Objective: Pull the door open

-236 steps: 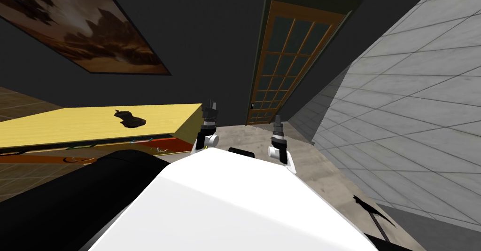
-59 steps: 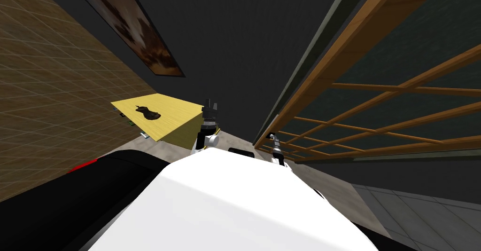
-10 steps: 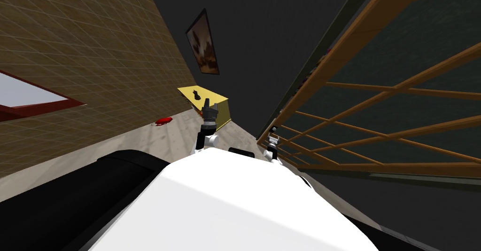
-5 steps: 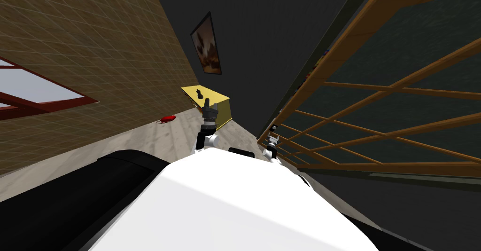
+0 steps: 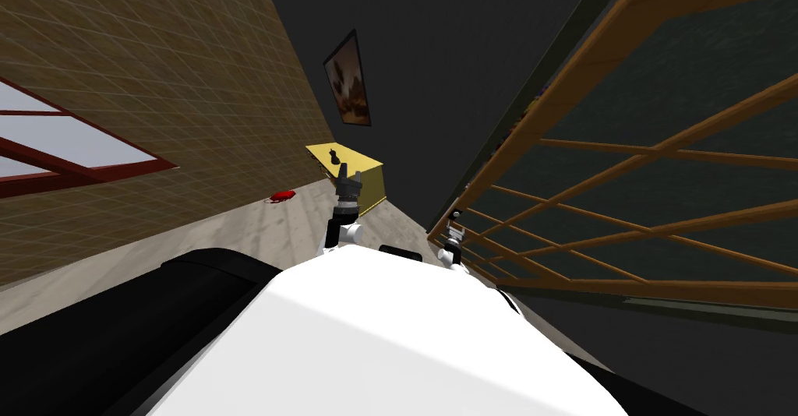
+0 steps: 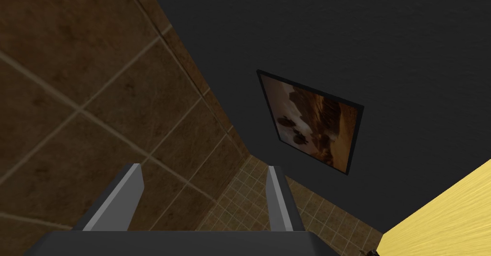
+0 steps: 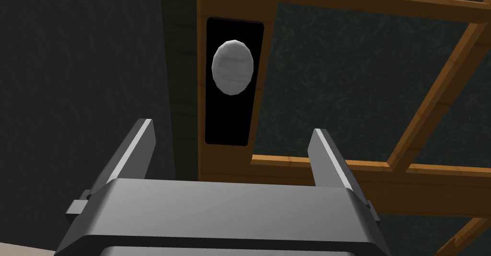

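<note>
The door [image 5: 623,162] is a brown wooden lattice of dark panes, close on my right. Its round grey knob [image 7: 232,67] sits on a black plate [image 7: 230,123] at the door's edge, next to the dark jamb. My right gripper [image 7: 232,126] is open and points at the plate just below the knob, a short way off, with nothing between its fingers. In the head view the right gripper [image 5: 453,234] is just under the knob [image 5: 457,214]. My left gripper [image 5: 347,176] is open and held forward, away from the door.
A yellow cabinet [image 5: 354,166] with a small dark object on top stands against the dark wall ahead. A red object [image 5: 282,195] lies on the floor by the brown tiled wall [image 5: 156,84] on the left. A framed picture [image 5: 349,80] hangs above.
My view has swung a little further, bringing more of the left wall's window into sight. The right gripper stays by the knob. Over the longer span I drove up to the door.
</note>
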### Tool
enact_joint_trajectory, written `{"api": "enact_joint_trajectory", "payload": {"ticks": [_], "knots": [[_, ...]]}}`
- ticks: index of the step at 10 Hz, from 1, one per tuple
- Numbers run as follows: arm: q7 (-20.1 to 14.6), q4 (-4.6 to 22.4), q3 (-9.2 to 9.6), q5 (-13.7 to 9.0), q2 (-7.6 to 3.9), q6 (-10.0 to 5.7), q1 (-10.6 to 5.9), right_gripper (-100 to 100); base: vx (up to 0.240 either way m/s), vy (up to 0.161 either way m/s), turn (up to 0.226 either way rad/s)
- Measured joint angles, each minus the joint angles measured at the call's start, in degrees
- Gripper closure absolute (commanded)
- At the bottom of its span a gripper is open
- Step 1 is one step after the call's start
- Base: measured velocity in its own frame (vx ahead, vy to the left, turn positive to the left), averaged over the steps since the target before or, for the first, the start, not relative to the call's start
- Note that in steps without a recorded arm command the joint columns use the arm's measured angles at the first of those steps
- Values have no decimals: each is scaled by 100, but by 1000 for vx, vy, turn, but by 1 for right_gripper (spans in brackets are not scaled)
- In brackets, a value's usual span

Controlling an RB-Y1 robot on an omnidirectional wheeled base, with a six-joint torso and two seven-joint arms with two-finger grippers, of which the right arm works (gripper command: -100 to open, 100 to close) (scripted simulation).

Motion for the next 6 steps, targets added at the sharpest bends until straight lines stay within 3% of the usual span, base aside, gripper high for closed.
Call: {"api": "enact_joint_trajectory", "payload": {"ticks": [1,2,3,4,5,6], "knots": [[31,-162,-10,-8,-7,74,76,-100,180,-3,112],[-67,-47,-15,-22,-111,49,47,-100,181,-5,73],[-108,-214,-27,-35,-163,80,178,-100,156,-19,88],[-231,-78,-16,-36,-253,9,193,-100,201,-5,102],[-470,350,9,-29,-381,-172,38,-100,159,-12,27],[-438,58,-27,-59,-400,-71,278,-100,54,-16,-16]]}}
